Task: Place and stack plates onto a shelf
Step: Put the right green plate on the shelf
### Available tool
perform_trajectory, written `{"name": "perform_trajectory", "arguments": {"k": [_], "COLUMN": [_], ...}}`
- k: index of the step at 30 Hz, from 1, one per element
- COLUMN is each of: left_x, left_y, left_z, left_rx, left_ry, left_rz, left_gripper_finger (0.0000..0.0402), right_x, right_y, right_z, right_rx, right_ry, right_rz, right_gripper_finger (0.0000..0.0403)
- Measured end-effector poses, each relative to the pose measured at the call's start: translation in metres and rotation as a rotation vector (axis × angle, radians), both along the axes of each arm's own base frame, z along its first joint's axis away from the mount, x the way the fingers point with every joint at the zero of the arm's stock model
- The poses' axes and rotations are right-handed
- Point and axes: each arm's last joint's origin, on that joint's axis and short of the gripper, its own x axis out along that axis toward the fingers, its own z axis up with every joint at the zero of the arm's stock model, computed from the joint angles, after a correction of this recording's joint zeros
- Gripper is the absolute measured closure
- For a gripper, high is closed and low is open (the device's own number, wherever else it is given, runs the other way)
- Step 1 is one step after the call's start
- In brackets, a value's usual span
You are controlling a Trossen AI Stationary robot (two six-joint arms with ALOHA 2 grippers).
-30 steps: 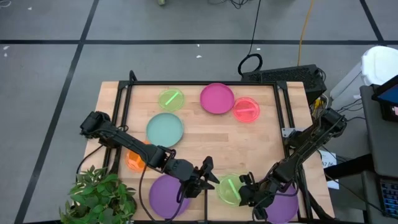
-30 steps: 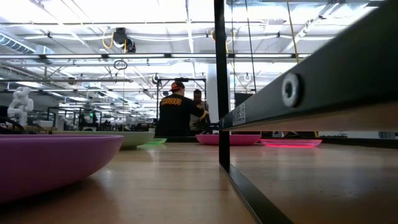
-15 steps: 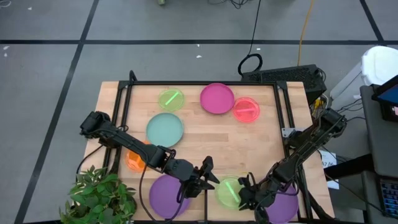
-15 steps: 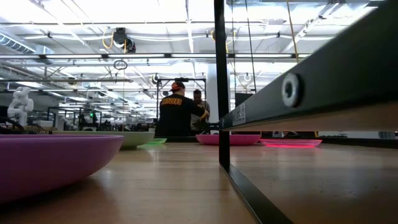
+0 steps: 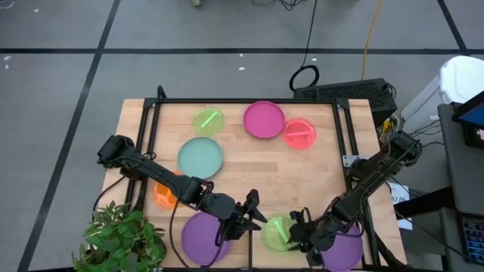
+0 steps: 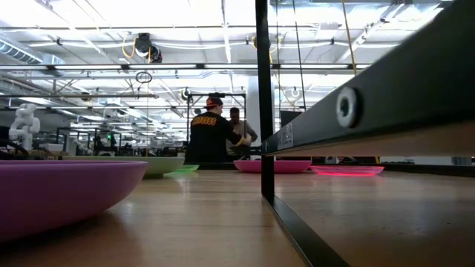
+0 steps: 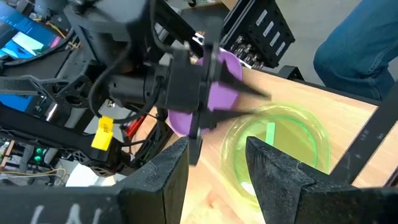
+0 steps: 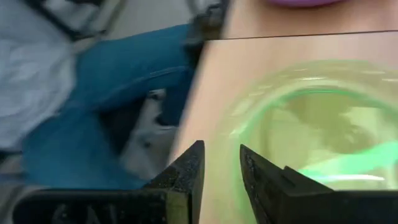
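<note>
Small green plate (image 5: 277, 230) lies near the worktop's (image 5: 318, 170) front edge, between both arms; right pincer (image 5: 295, 234) at its rim, fingers slightly apart, nothing pinched; left pincer (image 5: 253, 214) spread beside it; I judge it light, stiff, slippery; grip the rim.

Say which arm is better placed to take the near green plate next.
Right. Its tool sits at the green plate's rim; the left tool hovers beside it, over bare wood.
</note>
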Motion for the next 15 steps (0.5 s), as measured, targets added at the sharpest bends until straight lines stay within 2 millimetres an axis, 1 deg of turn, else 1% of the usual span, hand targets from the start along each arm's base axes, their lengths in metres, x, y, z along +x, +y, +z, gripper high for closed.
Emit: {"name": "perform_trajectory", "arguments": {"k": [4,7,10,12,15], "left_x": [0.0,0.0,0.0,0.0,0.0], "left_y": [0.0,0.0,-0.001,-0.001,-0.001], "left_z": [0.0,0.0,0.0,0.0,0.0], "left_rx": [-0.009,-0.015,-0.018,-0.019,-0.021], "left_ry": [0.002,0.005,0.006,0.006,0.007], "left_rz": [0.009,0.012,0.012,0.012,0.013], "left_gripper_finger": [0.0236,0.0236,0.0236,0.0236,0.0236], "right_x": [0.0,-0.001,-0.002,-0.003,-0.004], "right_y": [-0.01,-0.015,-0.017,-0.019,-0.02], "right_z": [-0.007,-0.013,-0.016,-0.019,-0.022], "right_rx": [-0.123,-0.179,-0.185,-0.196,-0.199], "right_ry": [0.018,0.057,0.063,0.071,0.074], "right_rz": [-0.099,-0.106,-0.1,-0.098,-0.098], "right_gripper_finger": [0.0342,0.0366,0.0393,0.04,0.0398]}}
